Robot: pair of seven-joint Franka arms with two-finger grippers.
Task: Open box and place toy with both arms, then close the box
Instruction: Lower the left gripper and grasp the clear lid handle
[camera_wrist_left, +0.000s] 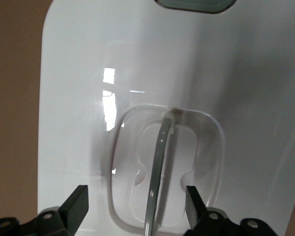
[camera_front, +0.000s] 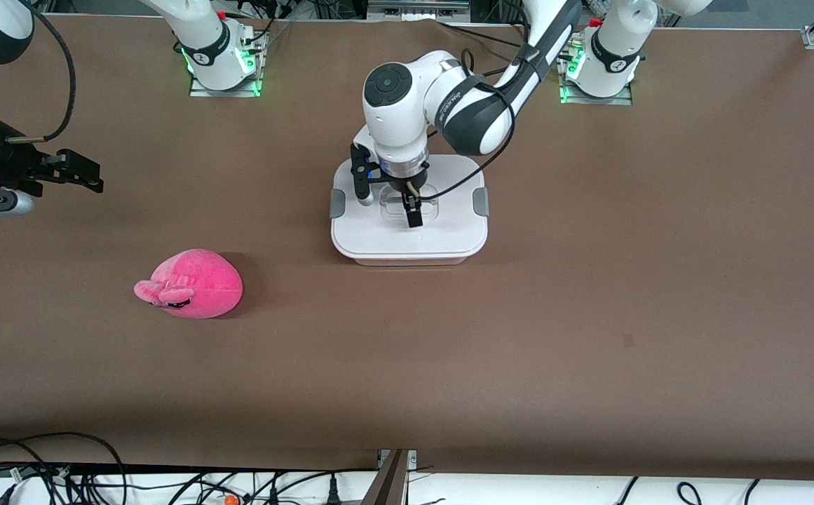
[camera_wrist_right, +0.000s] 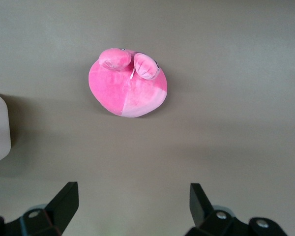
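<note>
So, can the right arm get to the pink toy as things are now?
Probably yes. The toy lies alone on the table, nearer the front camera than the box. The right gripper is open, up in the air with nothing between it and the toy.

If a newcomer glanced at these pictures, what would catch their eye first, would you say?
Probably the bright pink toy, lying alone on the brown table toward the right arm's end. Next, the left gripper down on the box at mid-table, fingers straddling the lid's clear handle. The right gripper waits, open.
</note>
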